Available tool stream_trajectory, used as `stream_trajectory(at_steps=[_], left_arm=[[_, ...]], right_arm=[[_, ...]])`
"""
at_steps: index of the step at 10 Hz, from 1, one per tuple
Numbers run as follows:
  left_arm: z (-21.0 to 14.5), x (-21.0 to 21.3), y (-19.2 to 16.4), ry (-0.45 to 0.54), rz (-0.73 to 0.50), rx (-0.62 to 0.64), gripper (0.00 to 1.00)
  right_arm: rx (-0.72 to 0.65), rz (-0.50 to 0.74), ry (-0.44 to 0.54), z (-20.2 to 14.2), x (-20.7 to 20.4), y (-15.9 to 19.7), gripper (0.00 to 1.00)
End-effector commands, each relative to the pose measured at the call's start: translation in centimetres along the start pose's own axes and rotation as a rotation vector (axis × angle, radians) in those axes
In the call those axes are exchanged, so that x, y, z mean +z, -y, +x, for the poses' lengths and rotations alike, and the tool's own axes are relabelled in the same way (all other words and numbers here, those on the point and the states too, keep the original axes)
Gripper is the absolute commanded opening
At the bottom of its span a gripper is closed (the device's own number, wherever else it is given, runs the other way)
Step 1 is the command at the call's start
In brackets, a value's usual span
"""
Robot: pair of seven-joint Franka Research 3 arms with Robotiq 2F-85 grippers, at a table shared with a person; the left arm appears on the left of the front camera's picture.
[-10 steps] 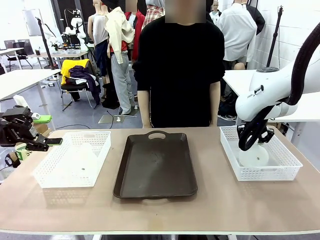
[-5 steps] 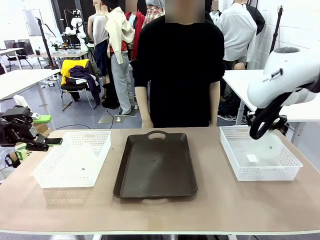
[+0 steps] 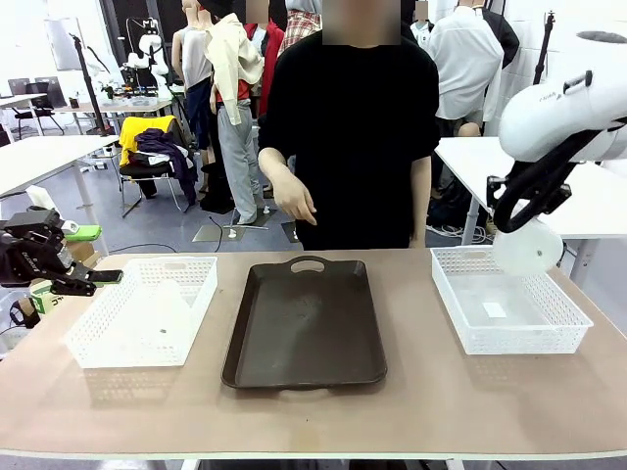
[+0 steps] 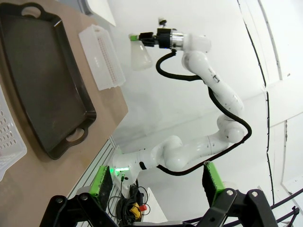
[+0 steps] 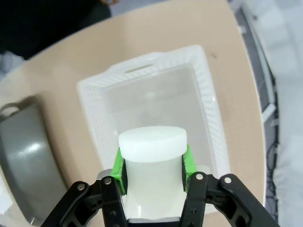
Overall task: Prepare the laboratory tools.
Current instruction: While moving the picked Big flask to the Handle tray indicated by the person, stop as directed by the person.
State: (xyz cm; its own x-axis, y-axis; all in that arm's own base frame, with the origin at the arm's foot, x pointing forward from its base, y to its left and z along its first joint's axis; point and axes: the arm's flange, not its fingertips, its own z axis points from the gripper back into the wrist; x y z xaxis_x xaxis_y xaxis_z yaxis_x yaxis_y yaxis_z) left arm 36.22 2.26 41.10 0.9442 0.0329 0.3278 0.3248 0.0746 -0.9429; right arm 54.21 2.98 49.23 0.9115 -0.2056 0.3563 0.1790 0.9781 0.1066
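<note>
Fingers [image 5: 118,169] of the right gripper [image 5: 152,165] rise from the bottom centre of the right wrist view. Their green pads are closed on both sides of the neck of the flask [image 5: 152,142]. The flask mouth is a flat white disc at centre frame, facing the camera. Behind it the right basket [image 5: 97,137], white mesh, stands on the table [image 5: 189,33]. The dark tray [image 5: 23,161] lies at the left edge, beside the basket and apart from it.

Front view:
- Flask [image 3: 527,247]: upper right, held in the air, tilted so that its round base faces the camera. It overlaps the far rim of the right basket [image 3: 519,341] in the picture and is clear of the basket floor.
- Slip [image 3: 495,309]: small and pale, lying on that floor.
- Tray [image 3: 304,323]: centre of the table [image 3: 441,401].
- Left basket [image 3: 127,352]: lower left.
- Second flask [image 3: 162,305]: a frosted cone seen faintly through the mesh, inside the left basket.
- Left gripper [image 3: 73,284]: left edge, near the outer wall of the left basket, holding nothing.
- Person [image 3: 353,147]: top centre, at the far side, one hand [image 3: 292,201] raised above the far end of the tray.

Left wrist view (rolled):
- Left fingers [image 4: 102,182]: bottom edge, spread wide, with nothing between them.
- Tray [image 4: 42,80]: upper left.
- Right basket [image 4: 102,56]: top, left of centre.
- Flask [image 4: 140,54]: top centre, gripped at the neck by the right gripper [image 4: 142,38], apart from the basket.
</note>
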Motion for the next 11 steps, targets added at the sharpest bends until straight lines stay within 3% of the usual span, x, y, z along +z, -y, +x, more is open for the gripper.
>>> stream_trajectory(at_steps=[1,4,11], left_arm=[[-0.2,0.1,0.2,0.001,-0.003,-0.004,1.00],[-0.2,0.1,0.2,0.001,-0.003,-0.004,1.00],[-0.2,0.1,0.2,0.001,-0.003,-0.004,1.00]], right_arm=[[0.084,0.035,0.028,-1.2,2.0,-2.4,0.00],[0.165,0.057,0.003,-1.7,1.6,-6.9,0.00],[0.151,0.044,0.010,-2.5,1.7,-7.7,0.00]])
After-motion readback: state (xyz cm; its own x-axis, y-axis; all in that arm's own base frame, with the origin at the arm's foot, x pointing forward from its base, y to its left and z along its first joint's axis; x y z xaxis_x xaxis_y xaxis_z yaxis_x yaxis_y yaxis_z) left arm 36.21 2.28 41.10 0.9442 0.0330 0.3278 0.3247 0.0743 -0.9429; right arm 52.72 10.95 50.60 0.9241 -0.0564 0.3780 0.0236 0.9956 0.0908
